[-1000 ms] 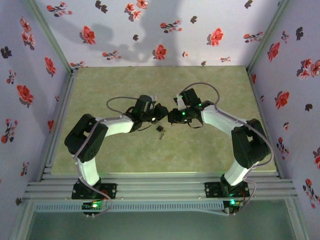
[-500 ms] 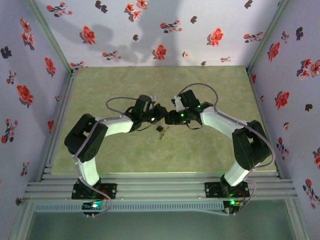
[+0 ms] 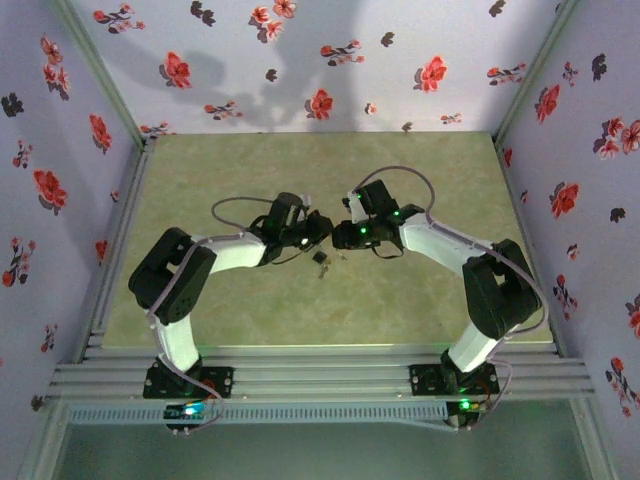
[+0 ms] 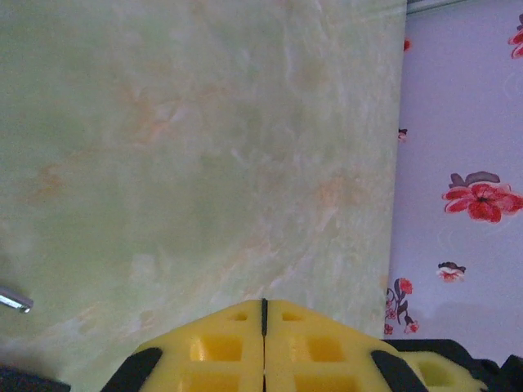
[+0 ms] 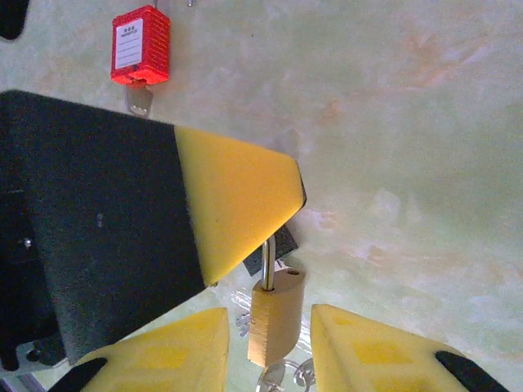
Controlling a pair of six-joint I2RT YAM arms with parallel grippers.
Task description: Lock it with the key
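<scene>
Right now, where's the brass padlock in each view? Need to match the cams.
Top external: padlock, likely between the tips of the two grippers.
Right wrist: bottom centre, between that gripper's yellow fingers.
Left wrist: a metal glint at the left edge; cannot tell what.
Shared landmark: the green tabletop.

Left claw crowds padlock; table beyond open.

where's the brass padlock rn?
Right wrist view: brass padlock sits between the right gripper's open fingers, its shackle running up to the left gripper's yellow tip. Top view: mid-table, where the two grippers meet.
</scene>
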